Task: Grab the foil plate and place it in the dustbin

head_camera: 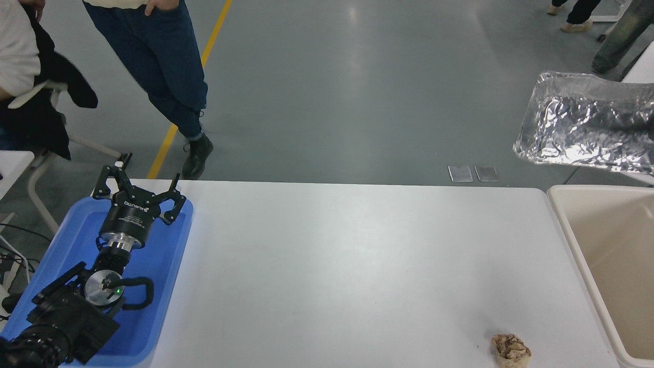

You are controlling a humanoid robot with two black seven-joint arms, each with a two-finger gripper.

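The foil plate point(587, 122), shiny and crinkled, hangs in the air at the picture's right edge, above and just beyond the far end of the beige dustbin point(603, 240). Its right end is cut off by the frame, and whatever holds it is out of view. The right arm and its gripper do not show. My left gripper point(138, 197) is parked at the lower left over the blue tray, fingers spread open with nothing between them.
A blue tray point(168, 286) lies under the left arm at the table's left end. A small brown crumpled paper ball point(511, 349) sits near the front right. A person in jeans point(163, 66) stands beyond the far left edge.
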